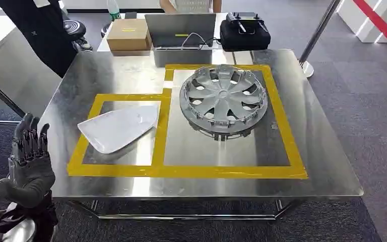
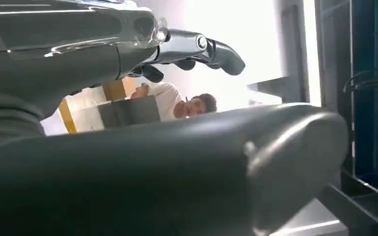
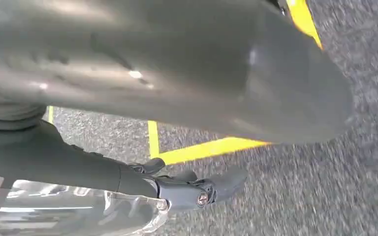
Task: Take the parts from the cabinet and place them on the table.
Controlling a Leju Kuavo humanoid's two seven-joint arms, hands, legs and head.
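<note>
Head cam sits high, looking fwd and down over the steel table point(image 1: 327, 166), left hand point(image 1: 29, 156) poking in at lower left. Left wrist cam hugs its own hand point(image 2: 177, 162) v. close, aimed level past the fingers toward a seated person point(image 2: 187, 104). Right wrist cam, equally tight behind the right hand point(image 3: 187, 73), faces down at grey carpet point(image 3: 325, 196) w/ yellow floor tape point(image 3: 211, 149).

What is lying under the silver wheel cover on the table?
The wheel cover rests on the bare steel table, inside the larger yellow tape frame. Anything beneath its centre is hidden.

Steel table point(image 1: 302, 166) carries hubcap point(image 1: 223, 98), white panel point(image 1: 118, 127).
</note>
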